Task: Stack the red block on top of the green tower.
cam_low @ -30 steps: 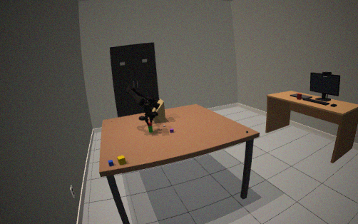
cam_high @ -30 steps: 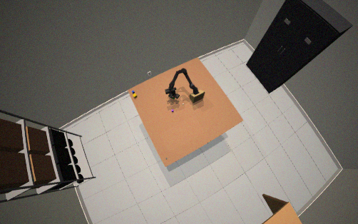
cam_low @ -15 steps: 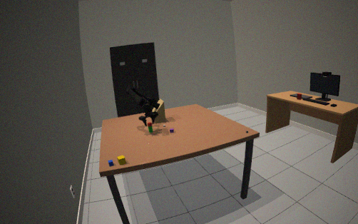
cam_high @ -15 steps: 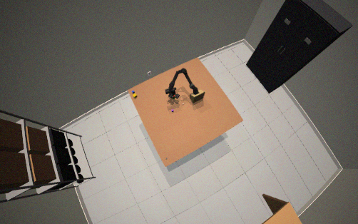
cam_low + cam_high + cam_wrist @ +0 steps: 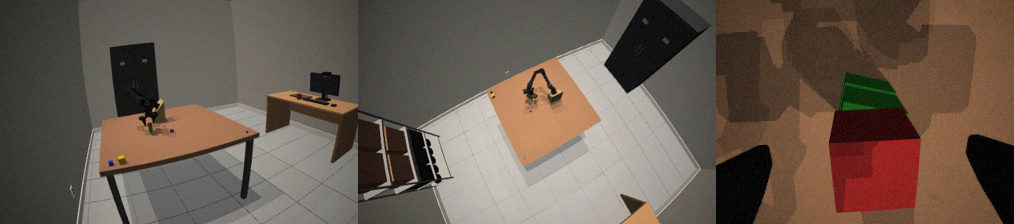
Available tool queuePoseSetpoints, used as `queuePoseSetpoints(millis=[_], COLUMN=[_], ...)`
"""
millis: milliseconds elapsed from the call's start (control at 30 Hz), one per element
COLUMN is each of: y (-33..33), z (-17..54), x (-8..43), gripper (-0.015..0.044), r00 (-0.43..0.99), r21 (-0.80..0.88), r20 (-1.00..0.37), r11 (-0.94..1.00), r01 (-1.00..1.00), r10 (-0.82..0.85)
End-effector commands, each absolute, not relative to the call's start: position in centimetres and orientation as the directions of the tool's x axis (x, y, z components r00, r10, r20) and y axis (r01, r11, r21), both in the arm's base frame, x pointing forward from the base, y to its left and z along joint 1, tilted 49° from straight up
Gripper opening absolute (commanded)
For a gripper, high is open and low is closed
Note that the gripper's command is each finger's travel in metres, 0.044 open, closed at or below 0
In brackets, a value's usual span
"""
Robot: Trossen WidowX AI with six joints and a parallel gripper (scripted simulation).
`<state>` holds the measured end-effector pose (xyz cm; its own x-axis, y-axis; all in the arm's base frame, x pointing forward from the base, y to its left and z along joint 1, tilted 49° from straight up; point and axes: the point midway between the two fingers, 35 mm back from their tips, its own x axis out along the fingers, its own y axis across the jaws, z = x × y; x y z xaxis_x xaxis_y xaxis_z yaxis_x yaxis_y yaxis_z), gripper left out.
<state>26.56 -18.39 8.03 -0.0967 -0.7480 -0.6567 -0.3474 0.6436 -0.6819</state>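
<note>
The red block (image 5: 150,124) (image 5: 876,172) sits on top of the green tower (image 5: 150,130) (image 5: 866,96), which stands upright on the table (image 5: 561,125) (image 5: 200,128). In the wrist view the red block hides much of the tower. My gripper (image 5: 150,122) (image 5: 871,150) is open, with one finger on each side of the red block and a visible gap at both sides. Nothing is held between the fingers. In the top view the arm covers most of the stack.
A purple cube (image 5: 530,110) (image 5: 172,130) and a tiny white object (image 5: 541,104) (image 5: 164,125) lie near the tower. A yellow cube (image 5: 493,95) (image 5: 121,160) and a blue cube (image 5: 491,92) (image 5: 110,163) lie by a table corner. A small dark object (image 5: 524,158) (image 5: 247,132) lies at another corner.
</note>
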Motion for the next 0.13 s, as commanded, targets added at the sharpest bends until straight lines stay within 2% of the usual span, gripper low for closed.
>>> queuePoseSetpoints(millis=[0, 100], y=[-18.4, -18.4], z=[8.03, 8.03], x=[26.58, 26.58], gripper=[0.044, 0.044], r00=[-0.096, -0.096], r21=[-0.682, -0.682], r20=[-0.657, -0.657], r11=[0.644, 0.644], r01=[-0.347, -0.347], r10=[-0.748, -0.748])
